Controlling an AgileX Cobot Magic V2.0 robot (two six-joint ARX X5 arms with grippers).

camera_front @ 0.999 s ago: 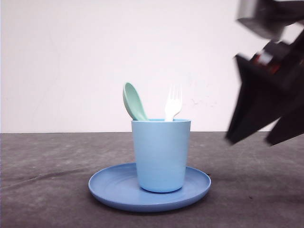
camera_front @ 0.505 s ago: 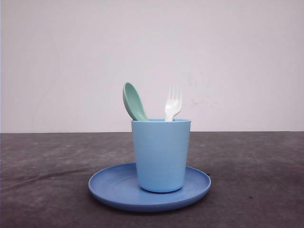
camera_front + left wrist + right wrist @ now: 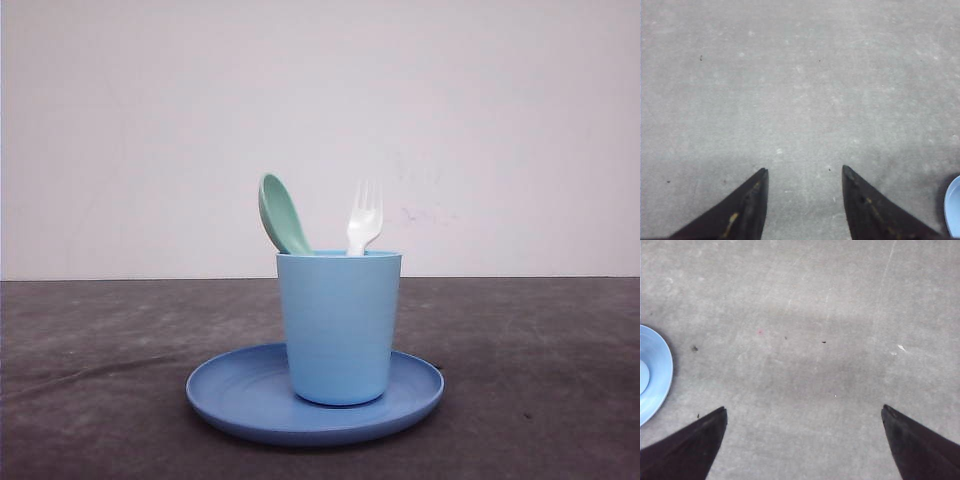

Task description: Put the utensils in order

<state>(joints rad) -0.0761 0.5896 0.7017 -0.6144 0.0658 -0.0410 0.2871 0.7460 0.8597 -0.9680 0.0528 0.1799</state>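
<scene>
Both jaws gape over bare table (image 3: 800, 90) beside plate (image 3: 655, 370).

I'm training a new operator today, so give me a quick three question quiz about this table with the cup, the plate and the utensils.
1. True or false: the mint-green spoon and the white fork both stand in the light blue cup.
2. Multiple choice: the cup stands on A) the bare table, B) the round blue plate, C) a tray.
3. Fill in: in the wrist views, the left gripper and the right gripper both hang over the grey table with fingers ____ and nothing between them.

Key: 1 true. 2 B. 3 open.
</scene>
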